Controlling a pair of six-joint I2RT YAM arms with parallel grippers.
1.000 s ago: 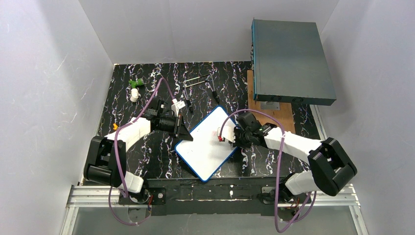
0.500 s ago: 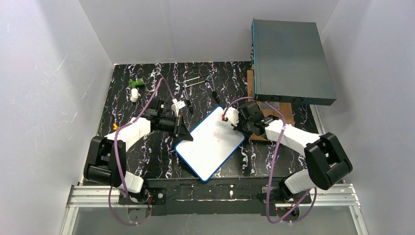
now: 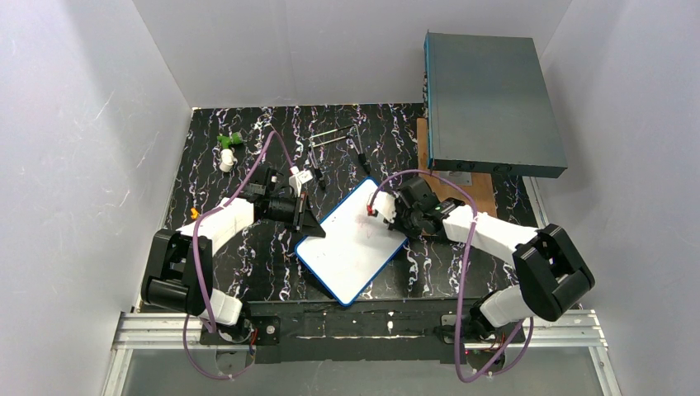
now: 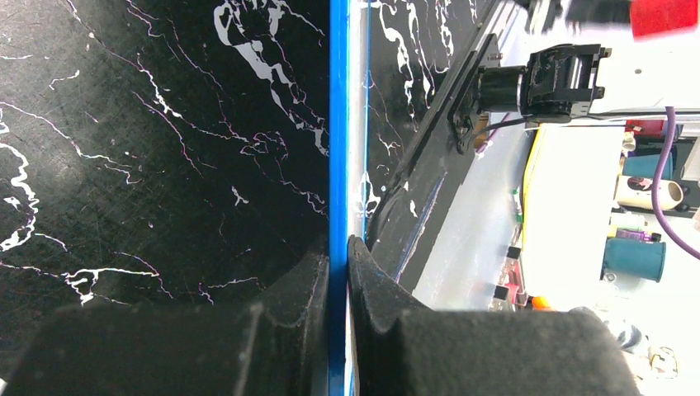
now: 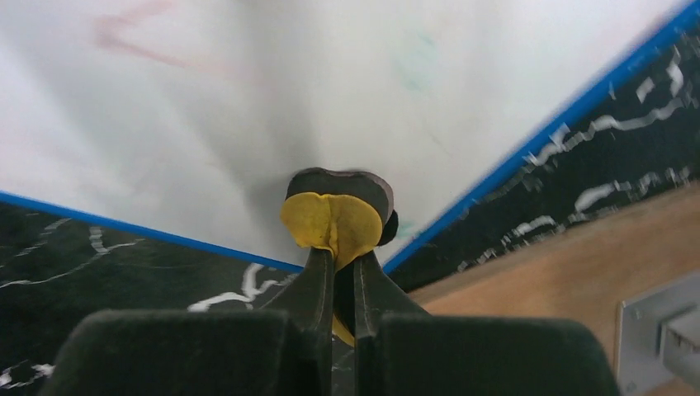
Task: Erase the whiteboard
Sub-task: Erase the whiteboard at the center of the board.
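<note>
The whiteboard [image 3: 351, 252], white with a blue frame, lies tilted on the dark marbled table. My left gripper [image 3: 314, 229] is shut on its left edge; in the left wrist view the blue frame [image 4: 337, 124] runs between the fingers of that gripper [image 4: 338, 264]. My right gripper [image 3: 381, 213] is over the board's upper right part and is shut on a yellow and black eraser [image 5: 337, 210], which is pressed on the white surface [image 5: 248, 99]. A faint red smudge [image 5: 124, 37] and a faint green mark [image 5: 417, 70] remain on the board.
A large grey-teal box [image 3: 491, 103] stands at the back right on a wooden board [image 3: 466, 194]. A thin metal folding stand with black feet lies behind the whiteboard. A green and white object [image 3: 227, 150] sits at the back left. White walls surround the table.
My right gripper swept with the eraser from the board's right middle up to its top corner, then back a little down and left. The left gripper has kept hold of the frame.
</note>
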